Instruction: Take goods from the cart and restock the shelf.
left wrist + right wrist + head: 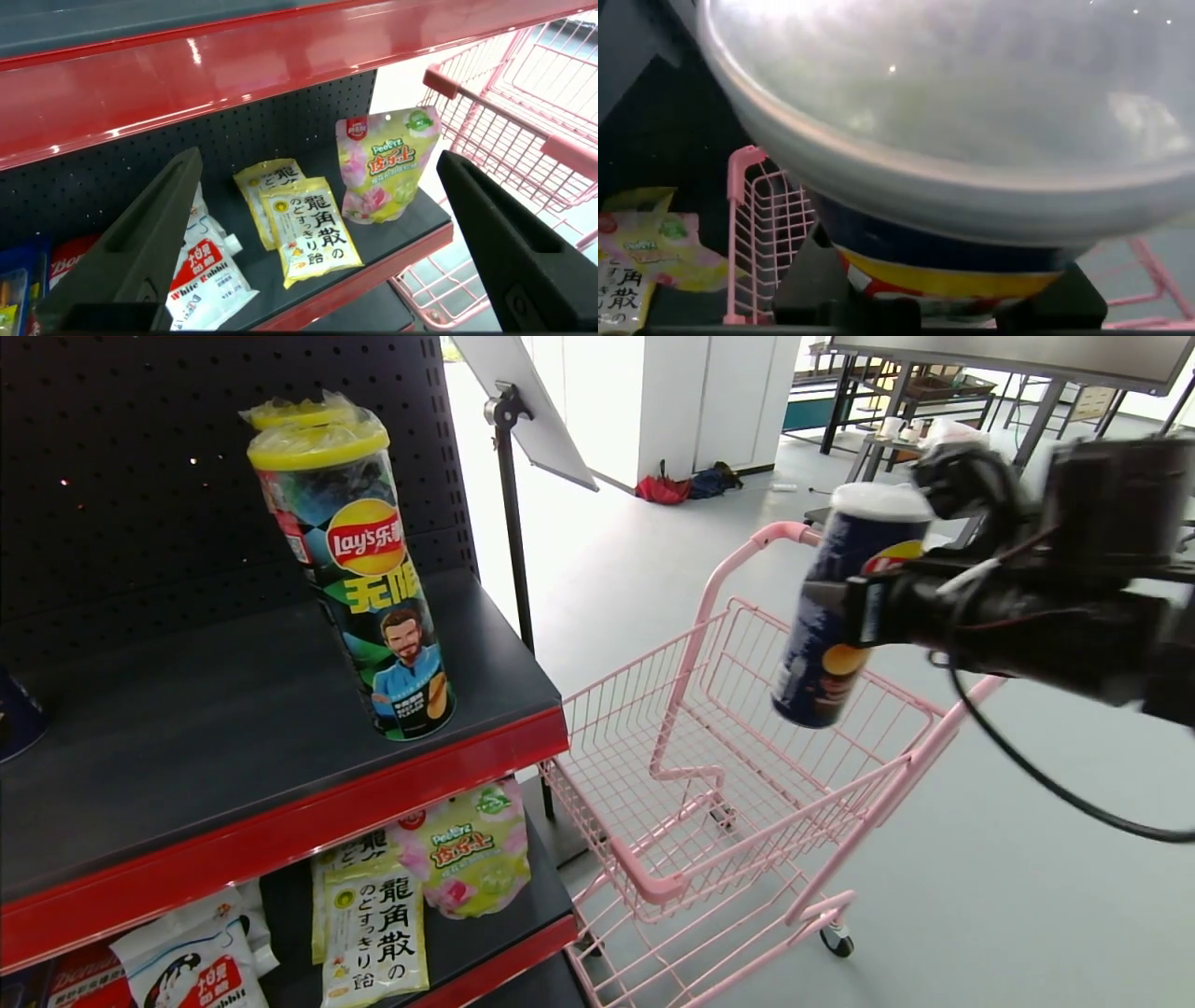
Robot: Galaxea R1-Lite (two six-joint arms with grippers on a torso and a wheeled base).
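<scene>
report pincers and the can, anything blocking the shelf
Right pincer shut on blue can, above pink cart. Left pincer open at lower shelf. Yellow-lidded can on top shelf, space beside it.

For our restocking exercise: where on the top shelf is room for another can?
Bare: the top shelf between the yellow-lidded can and the dark item at its left edge; a narrower strip right of that can. Crowded: lower shelf, with bags.

We record a smooth grey floor (980,915) beneath and beyond the jaws of the right gripper (845,616). Far behind them stand dark-framed tables (943,397). Well to their left we note a white pillar (672,401), a red bundle (663,488) at its foot, and a tilted white board (537,406) on a black stand (512,541). Daylight is bright.
</scene>
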